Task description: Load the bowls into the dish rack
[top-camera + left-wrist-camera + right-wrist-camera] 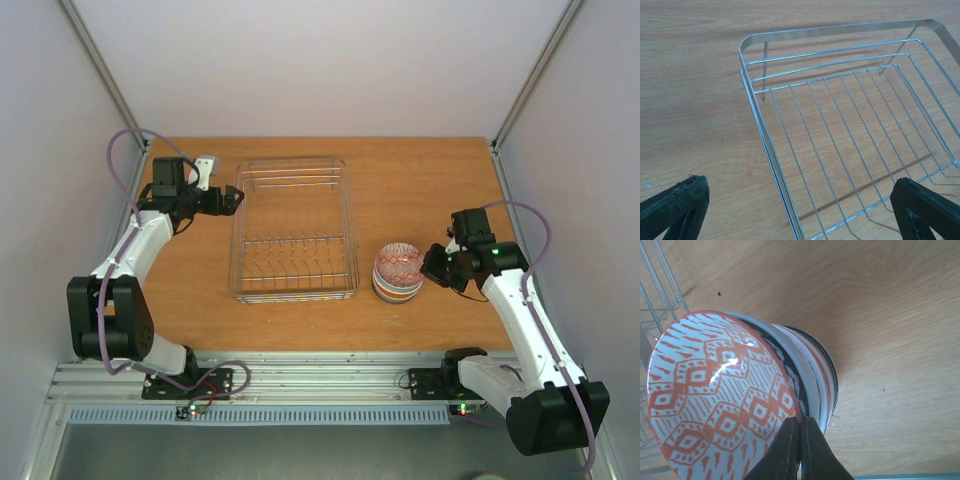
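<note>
A stack of bowls (pixel 397 283) stands on the wooden table just right of the dish rack (pixel 238 240), a silver wire basket with nothing in it. The top bowl is the red-patterned bowl (pixel 399 262). My right gripper (pixel 432 266) is shut on its near rim; in the right wrist view the fingertips (pixel 792 427) pinch the rim of the red-patterned bowl (pixel 715 400), which tilts slightly off the blue-white bowl (pixel 791 371) and the white ones under it. My left gripper (pixel 233 200) is open and empty, hovering over the rack's far left rim (pixel 840 27).
The rack's near corner shows at the left of the right wrist view (pixel 655 290). Rows of upright tines stand in the rack's near half (pixel 295 258). White walls and metal posts (pixel 105 75) close in the table on three sides.
</note>
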